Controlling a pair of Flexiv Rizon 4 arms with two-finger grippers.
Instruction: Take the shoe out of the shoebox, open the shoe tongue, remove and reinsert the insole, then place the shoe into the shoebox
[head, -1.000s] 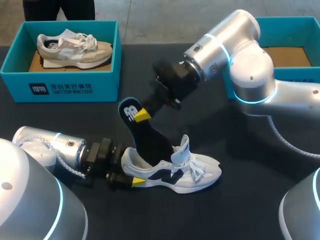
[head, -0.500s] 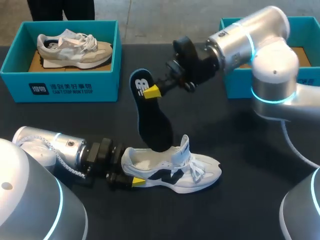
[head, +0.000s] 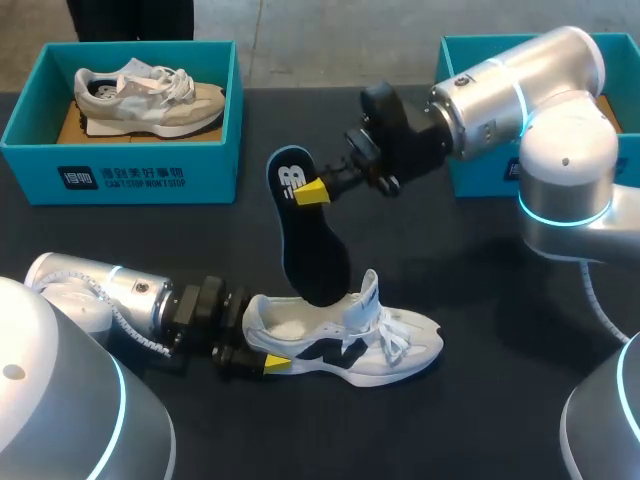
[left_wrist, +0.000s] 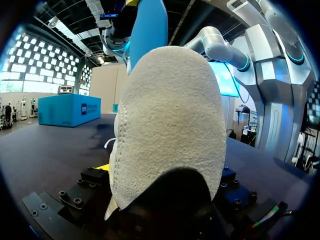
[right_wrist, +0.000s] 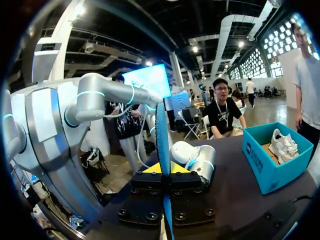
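Reaching in from right past middle, right gripper (head: 312, 190) clamped on heel end of insole (head: 305, 245); held tilted, toe end at opening of shoe (head: 345, 340). Lying low along table (head: 480, 300), left gripper (head: 262, 362) pinching shoe heel; upright, apart from shoebox (head: 120, 165).

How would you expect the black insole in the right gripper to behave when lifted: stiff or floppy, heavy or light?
Probably bendy but not limp: the insole, pinched near one end by the right gripper, curves gently yet holds its shape down to the white shoe. Likely light: edge-on in the right wrist view it looks very thin.
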